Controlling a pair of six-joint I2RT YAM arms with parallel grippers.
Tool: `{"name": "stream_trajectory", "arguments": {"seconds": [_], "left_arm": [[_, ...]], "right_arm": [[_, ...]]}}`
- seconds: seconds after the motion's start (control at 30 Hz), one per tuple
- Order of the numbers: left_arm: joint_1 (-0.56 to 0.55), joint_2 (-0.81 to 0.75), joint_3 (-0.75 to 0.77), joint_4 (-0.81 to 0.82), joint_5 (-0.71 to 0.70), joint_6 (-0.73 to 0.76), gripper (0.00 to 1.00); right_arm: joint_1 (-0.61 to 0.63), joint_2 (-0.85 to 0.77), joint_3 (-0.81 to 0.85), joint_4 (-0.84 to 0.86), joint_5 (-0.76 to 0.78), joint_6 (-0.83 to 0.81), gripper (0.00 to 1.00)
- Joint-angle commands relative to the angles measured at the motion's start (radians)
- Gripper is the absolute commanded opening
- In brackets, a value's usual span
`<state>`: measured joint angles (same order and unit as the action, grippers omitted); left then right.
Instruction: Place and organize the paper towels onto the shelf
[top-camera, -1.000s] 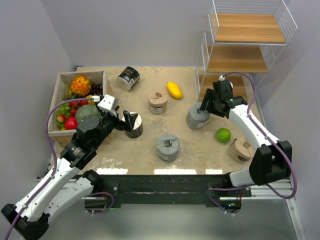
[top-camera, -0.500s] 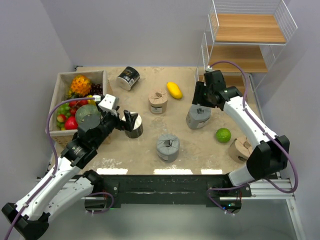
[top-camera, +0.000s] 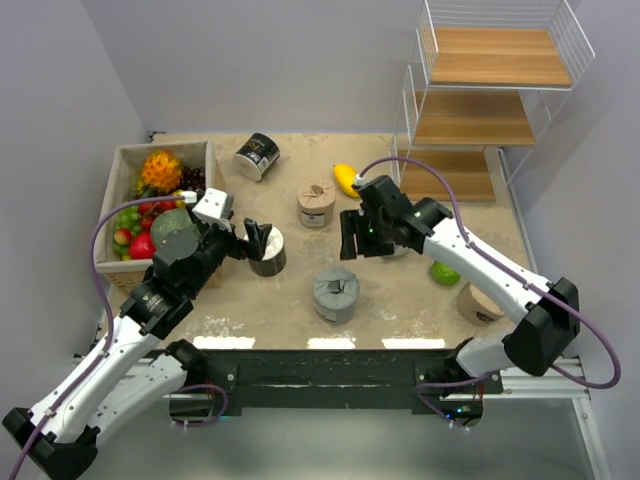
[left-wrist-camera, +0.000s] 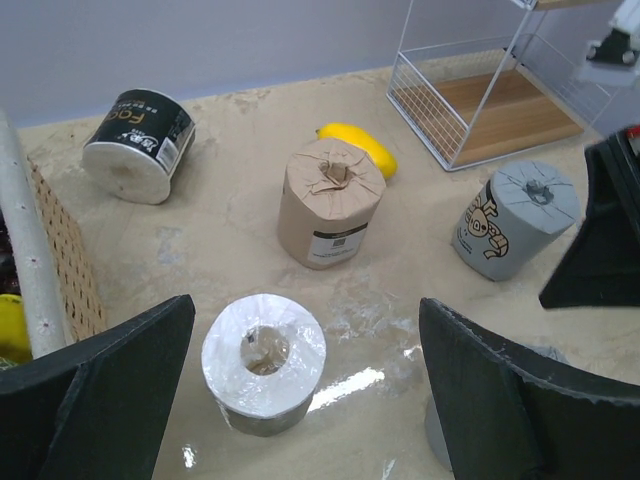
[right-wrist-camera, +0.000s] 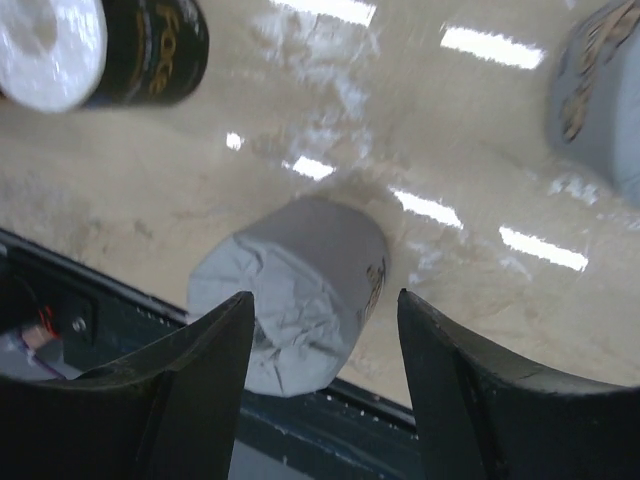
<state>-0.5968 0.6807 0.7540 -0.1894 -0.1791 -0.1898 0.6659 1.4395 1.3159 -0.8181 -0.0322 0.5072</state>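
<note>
My left gripper (top-camera: 252, 243) is open, its fingers high above an upright black roll (top-camera: 269, 253); in the left wrist view (left-wrist-camera: 305, 320) the roll's white top (left-wrist-camera: 264, 353) lies between the fingers, nearer the left one. My right gripper (top-camera: 355, 240) is open and empty over the table's middle. In the right wrist view (right-wrist-camera: 325, 300) a grey roll (right-wrist-camera: 298, 296) stands ahead between the fingers, untouched; from above it is near the front edge (top-camera: 335, 292). A second grey roll (left-wrist-camera: 514, 220) stands beside the right arm. The shelf (top-camera: 480, 118) is bare.
A tan roll (top-camera: 316, 203) stands mid-table, a black roll (top-camera: 257, 156) lies at the back, another tan roll (top-camera: 478, 303) is front right. A yellow fruit (top-camera: 344, 176) and green fruit (top-camera: 445, 272) lie loose. A fruit box (top-camera: 127, 159) is at the left.
My right arm has swung left, away from the grey roll near the shelf, to the middle of the table. The left arm has barely moved.
</note>
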Motion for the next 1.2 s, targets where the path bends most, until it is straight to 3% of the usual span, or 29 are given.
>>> {"name": "stream_trajectory", "arguments": {"seconds": [0.0,0.4,0.73,1.03,1.17], "left_arm": [[-0.003,-0.013,0.008,0.027,-0.034,0.006,1.00],[-0.003,-0.017,0.008,0.021,-0.045,0.004,1.00],[-0.005,-0.021,0.005,0.019,-0.051,0.006,1.00],[-0.005,-0.020,0.004,0.019,-0.056,0.007,1.00],[-0.005,-0.020,0.004,0.018,-0.060,0.007,1.00]], "right_arm": [[0.073,-0.068,-0.062,-0.059,-0.028,0.043,0.65],[0.162,-0.087,-0.187,0.059,0.003,0.163,0.74],[0.185,-0.073,-0.274,0.166,0.152,0.254,0.61],[0.228,-0.059,-0.305,0.168,0.244,0.313,0.60],[0.238,-0.060,-0.319,0.180,0.265,0.330,0.55]]}}
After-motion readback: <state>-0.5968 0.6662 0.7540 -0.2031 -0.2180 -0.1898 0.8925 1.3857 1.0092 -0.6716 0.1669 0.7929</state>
